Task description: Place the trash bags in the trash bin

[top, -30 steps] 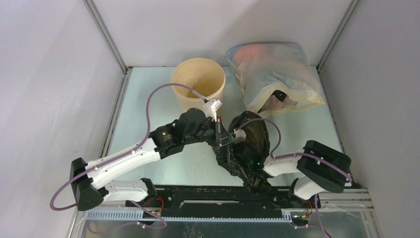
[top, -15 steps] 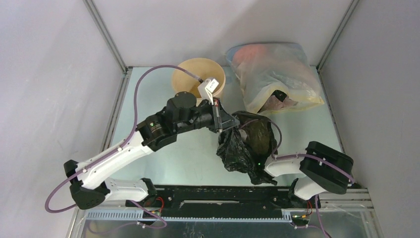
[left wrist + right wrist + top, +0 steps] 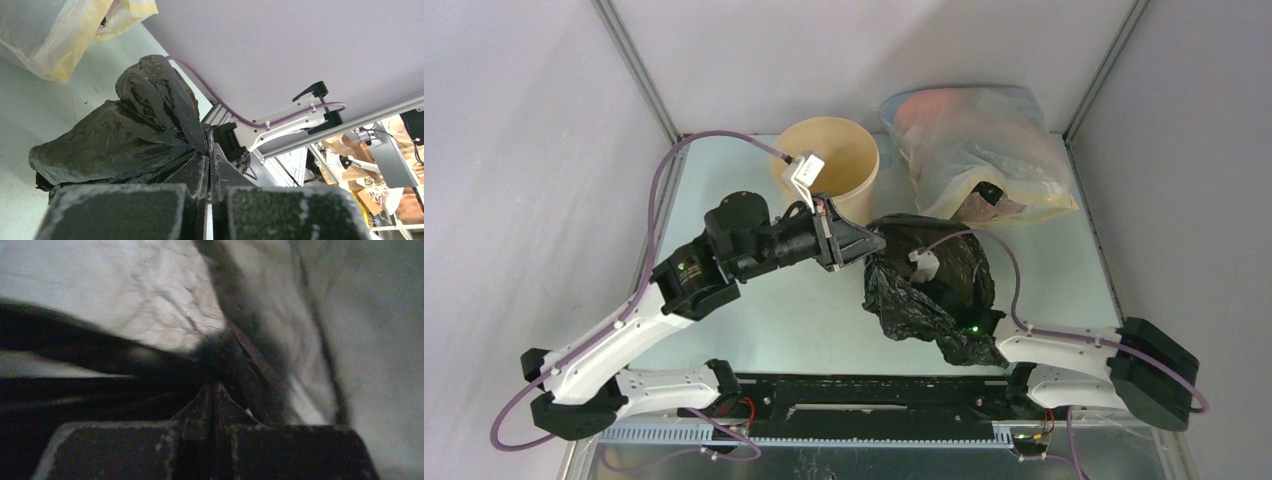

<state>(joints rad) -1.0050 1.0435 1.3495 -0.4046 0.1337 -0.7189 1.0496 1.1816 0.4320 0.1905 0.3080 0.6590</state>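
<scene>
Arms (image 3: pixel 639 325) (image 3: pixel 1064 345) inward, tools (image 3: pixel 207 150) (image 3: pixel 214 387) seemingly tight on bag (image 3: pixel 924 305)

Robotics lab test cell, not a home. 2 arms, left arm (image 3: pixel 624 335) and right arm (image 3: pixel 1064 350), bolted to black base rail (image 3: pixel 864 395) at table (image 3: pixel 804 320) edge. Plain grey wall panels (image 3: pixel 524 150) in aluminium frame posts (image 3: pixel 636 72) box cell in. Purple cables (image 3: pixel 656 195) run exposed. Left wrist view: aluminium extrusion (image 3: pixel 360 117) outside, brown cardboard-like clutter (image 3: pixel 336 146) beyond.
</scene>
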